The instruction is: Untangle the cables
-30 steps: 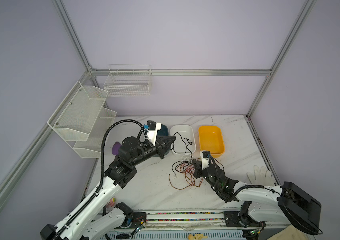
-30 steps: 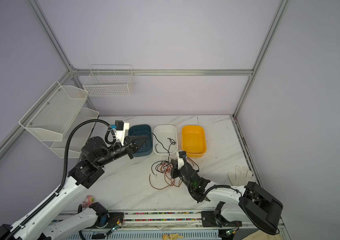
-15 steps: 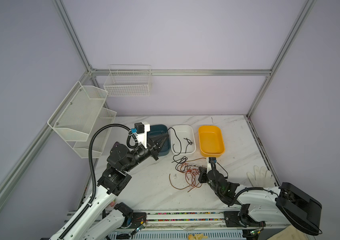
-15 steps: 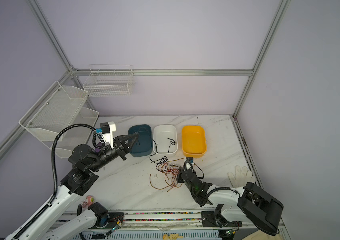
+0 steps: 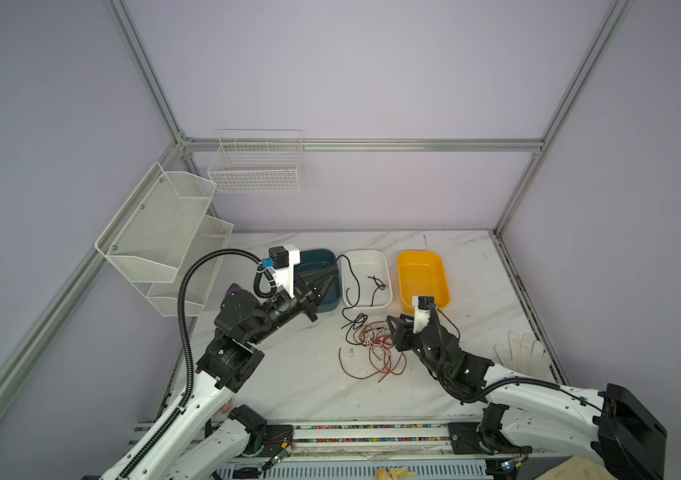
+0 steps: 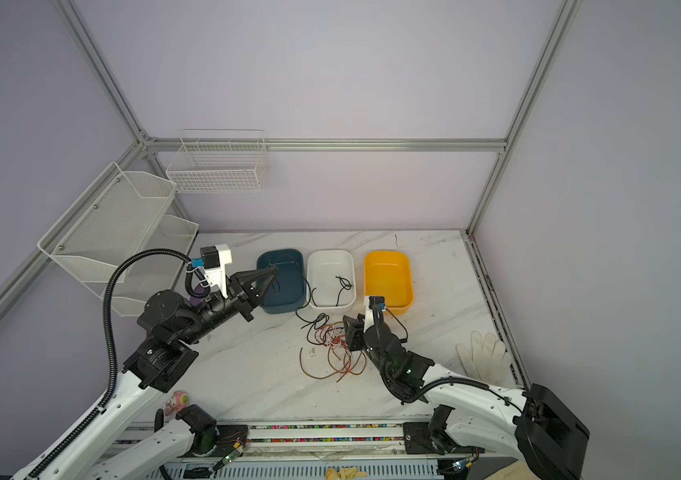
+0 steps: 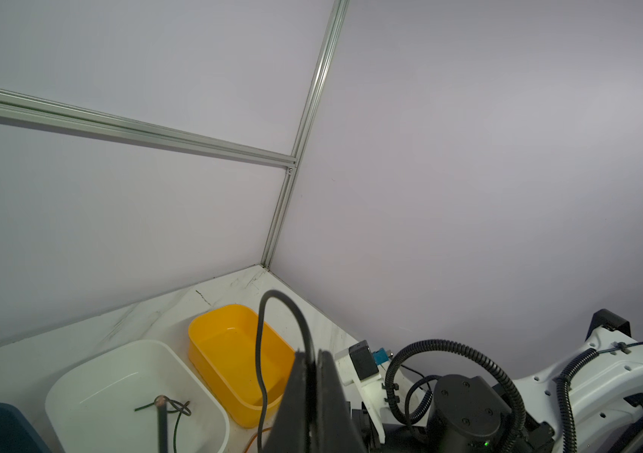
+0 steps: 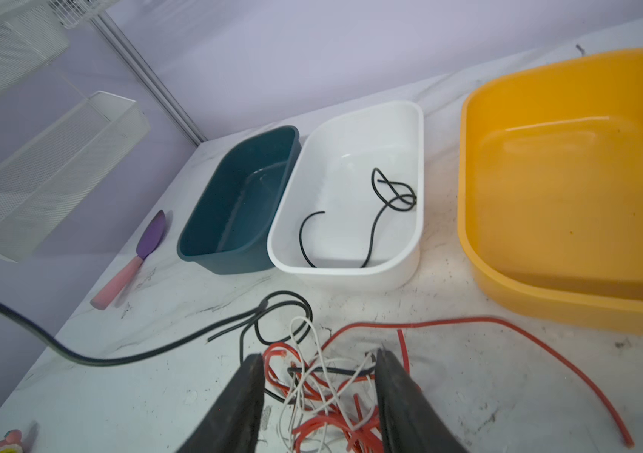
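Marble table point(image 5: 288, 374) carries the tangled cables point(image 5: 372, 345) near its middle. We see the right gripper point(image 8: 317, 355) at 3 o'clock of the tangle, its jaws parted about halfway on both sides of red and white strands, gripping nothing. At 10 o'clock, the left gripper point(image 7: 314, 357) is clamped on one black cable point(image 7: 258, 353), which runs down into the tangle. At 12 o'clock stands the white tray point(image 5: 365, 254).

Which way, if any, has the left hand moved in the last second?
Yes: leftward. The left hand, shut on the black cable, has drawn back from the white bin; it now hangs over the teal bin.
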You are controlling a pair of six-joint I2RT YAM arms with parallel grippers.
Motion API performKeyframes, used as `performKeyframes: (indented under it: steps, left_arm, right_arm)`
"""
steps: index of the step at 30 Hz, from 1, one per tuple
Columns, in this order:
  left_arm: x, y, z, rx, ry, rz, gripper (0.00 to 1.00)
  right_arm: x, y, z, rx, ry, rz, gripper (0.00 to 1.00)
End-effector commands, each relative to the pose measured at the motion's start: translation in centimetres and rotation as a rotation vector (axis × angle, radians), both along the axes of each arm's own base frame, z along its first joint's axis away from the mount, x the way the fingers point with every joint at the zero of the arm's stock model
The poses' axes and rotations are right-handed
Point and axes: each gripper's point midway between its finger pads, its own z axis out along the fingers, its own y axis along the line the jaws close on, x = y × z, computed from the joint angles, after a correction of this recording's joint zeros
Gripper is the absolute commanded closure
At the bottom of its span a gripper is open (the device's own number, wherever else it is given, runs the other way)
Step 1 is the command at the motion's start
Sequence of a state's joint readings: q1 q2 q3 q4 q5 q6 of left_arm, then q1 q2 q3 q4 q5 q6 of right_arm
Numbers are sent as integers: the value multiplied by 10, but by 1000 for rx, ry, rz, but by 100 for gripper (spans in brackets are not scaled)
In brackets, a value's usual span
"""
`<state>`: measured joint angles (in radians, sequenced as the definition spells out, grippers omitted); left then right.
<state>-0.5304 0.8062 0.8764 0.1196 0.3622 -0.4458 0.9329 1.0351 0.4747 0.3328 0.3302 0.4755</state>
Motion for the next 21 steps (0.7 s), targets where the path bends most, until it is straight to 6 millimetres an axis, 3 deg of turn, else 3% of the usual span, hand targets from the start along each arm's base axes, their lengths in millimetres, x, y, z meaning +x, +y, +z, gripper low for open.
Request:
performKeyframes:
  steps: [1,12,21]
  left_arm:
    - [-3,-1,4,-21,-27,-23,100]
    - [-3,-6,1,-16,-21,-51,100]
    - [0,-9,-3,-9,-10,-56,100]
  right_arm:
    - [-6,11,15,-36,-21,73,48]
    - [-10,73,78,121,-151,304,43]
    - [-19,86,108,237,-256,381,42]
